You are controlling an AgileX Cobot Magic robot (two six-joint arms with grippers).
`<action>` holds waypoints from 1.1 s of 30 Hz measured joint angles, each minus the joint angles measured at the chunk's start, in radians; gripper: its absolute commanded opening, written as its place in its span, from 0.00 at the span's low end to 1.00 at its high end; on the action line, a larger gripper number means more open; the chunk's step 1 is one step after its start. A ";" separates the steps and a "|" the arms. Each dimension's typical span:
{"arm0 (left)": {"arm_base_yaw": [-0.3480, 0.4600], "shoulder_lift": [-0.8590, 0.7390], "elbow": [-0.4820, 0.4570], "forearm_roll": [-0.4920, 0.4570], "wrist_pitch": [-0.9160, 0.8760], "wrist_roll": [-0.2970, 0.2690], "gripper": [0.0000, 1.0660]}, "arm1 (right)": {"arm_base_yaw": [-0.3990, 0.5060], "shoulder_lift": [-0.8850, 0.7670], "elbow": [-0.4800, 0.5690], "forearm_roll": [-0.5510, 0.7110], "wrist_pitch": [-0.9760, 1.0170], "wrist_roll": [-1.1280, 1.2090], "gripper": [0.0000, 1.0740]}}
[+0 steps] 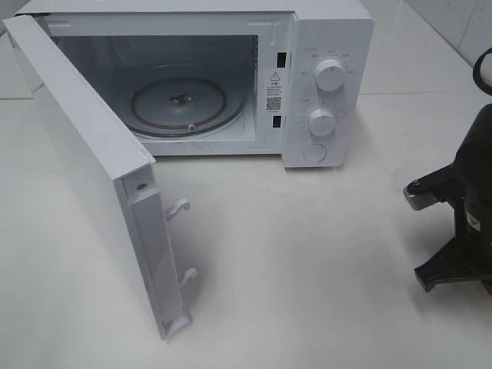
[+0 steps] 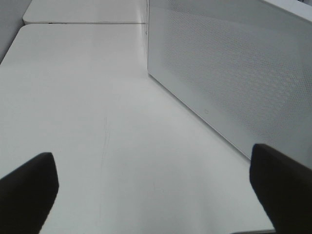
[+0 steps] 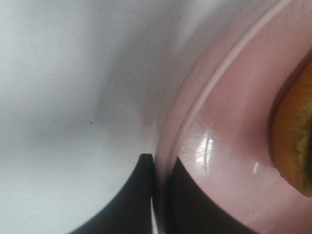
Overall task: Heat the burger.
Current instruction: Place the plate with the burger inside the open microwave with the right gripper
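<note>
Pinching the raised rim of the round, glossy pink plate (image 3: 234,146), the right jaws are clenched on that thin edge, one finger under the lip and one on top. The burger (image 3: 297,141) sits on this plate, and only a sliver of its golden-brown bun shows in the right wrist view. In the high view the plate and burger lie out of frame, beyond the black right arm (image 1: 469,215) at the far right of the white counter (image 1: 307,254). I cannot tell whether the plate rests on the counter or is already lifted. The white boxy microwave oven (image 1: 323,77) stands well apart from it, its hinged white door (image 1: 84,169) swung wide and the round glass turntable (image 1: 178,104) bare inside. The left jaws are released, spread wide and holding nothing, hovering beside the door's dotted window panel (image 2: 234,73). The grip looks like the weak point: holding a slick plate at one edge puts its whole weight on that pinch, so it could droop or slip free on the way over. Any tilt or jerk could slide the tall burger across the plate or topple it. Entering too low would catch the plate's far rim on the oven's sill, and setting it down off-centre could leave it rubbing the cavity wall.
</note>
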 measured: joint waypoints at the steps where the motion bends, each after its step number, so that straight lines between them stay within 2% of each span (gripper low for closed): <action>1: 0.000 0.000 0.000 0.000 0.000 0.000 0.94 | 0.008 -0.019 0.001 -0.010 0.007 0.007 0.00; 12: 0.000 0.000 0.000 0.000 0.000 0.000 0.94 | 0.019 -0.094 0.001 -0.026 0.070 0.015 0.00; 33: 0.000 0.000 0.000 0.000 0.000 0.000 0.94 | 0.223 -0.288 0.079 -0.011 0.162 0.014 0.00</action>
